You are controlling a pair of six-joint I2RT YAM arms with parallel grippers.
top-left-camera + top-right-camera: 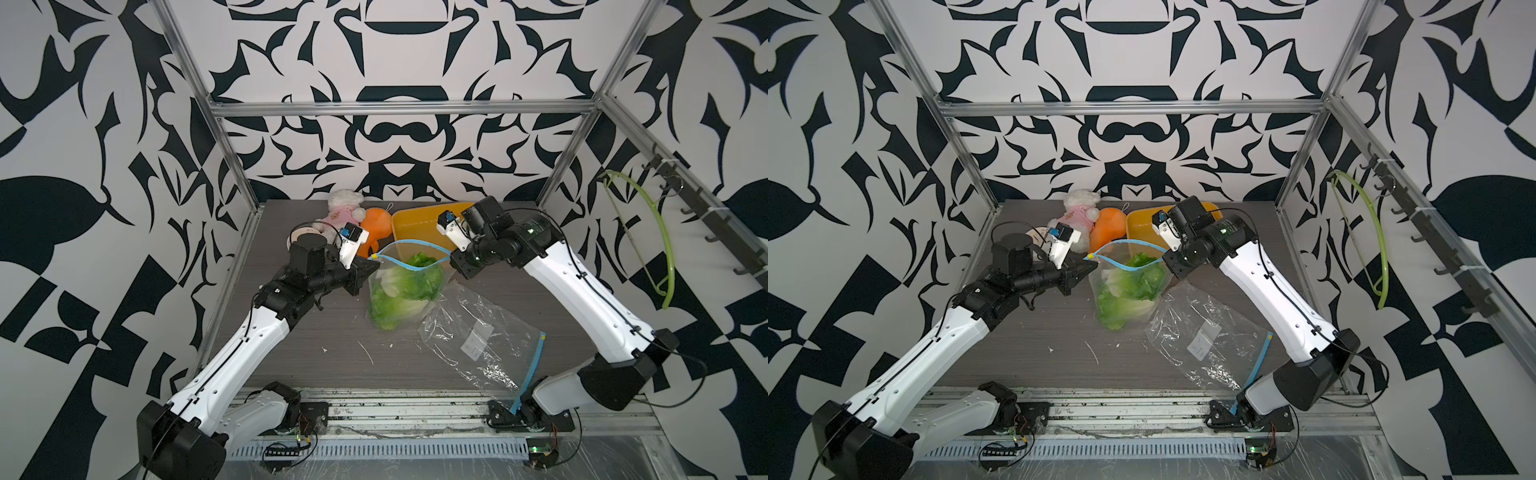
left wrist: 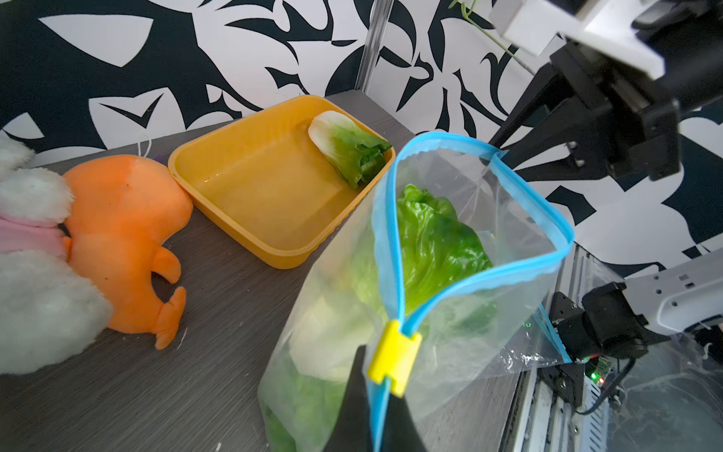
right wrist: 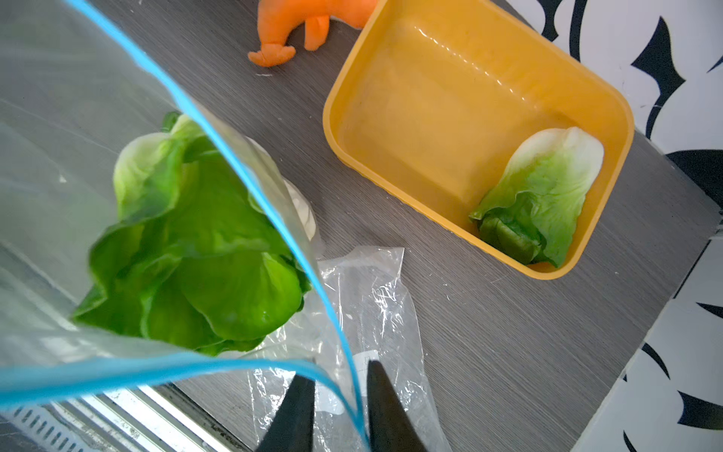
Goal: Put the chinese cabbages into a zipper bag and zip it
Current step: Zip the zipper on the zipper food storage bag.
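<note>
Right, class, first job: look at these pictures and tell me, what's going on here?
A zipper bag hangs open between two robot arms. The left end effector is shut on the rim beside the yellow slider. The right end effector has its jaws apart around the opposite rim. Green cabbages are already inside, but one cabbage lies in the yellow tray, and the bag is unzipped. A spare bag lies flat on the table.

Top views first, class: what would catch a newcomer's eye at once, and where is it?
A clear zipper bag stuffed with bright green cabbages sits mid-table, its blue mouth spread between the left gripper and the right gripper. Behind it, one lone cabbage lies in the yellow tray at the table's back edge.
</note>
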